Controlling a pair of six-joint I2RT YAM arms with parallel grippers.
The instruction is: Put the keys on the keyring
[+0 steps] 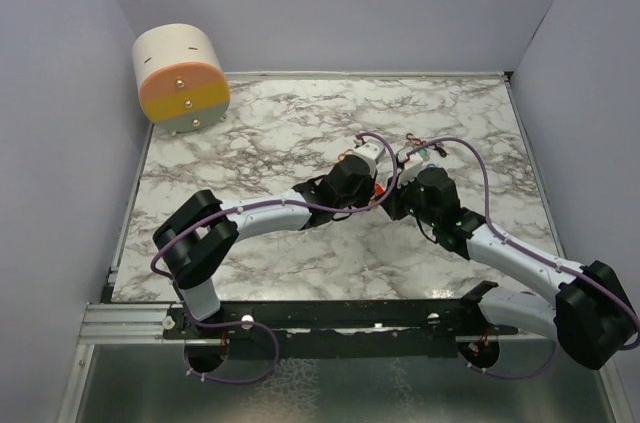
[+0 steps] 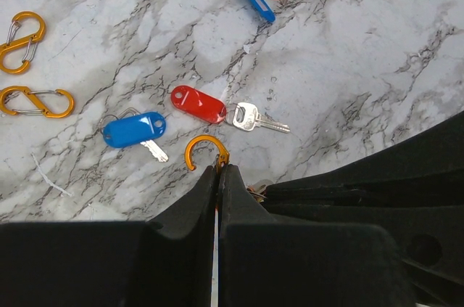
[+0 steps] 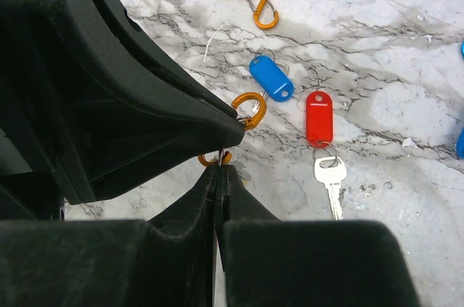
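Fingers of my left gripper (image 2: 219, 168) are pressed together on 1 loop of an orange S-clip (image 2: 206, 152). My right gripper (image 3: 220, 169) pinches a key's ring at the clip's other loop, tips almost meeting the left's. Just beyond on the marble table (image 2: 348, 53) lie a blue-tagged key (image 2: 134, 130) and, right of it, a red-tagged key (image 2: 198, 104), both apart from the clip. 2 spare S-clips (image 2: 36, 101) lie farther left.

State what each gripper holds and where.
Left gripper pinches one orange clip just below its protruding loop, right gripper a key's ring at the opposite loop.
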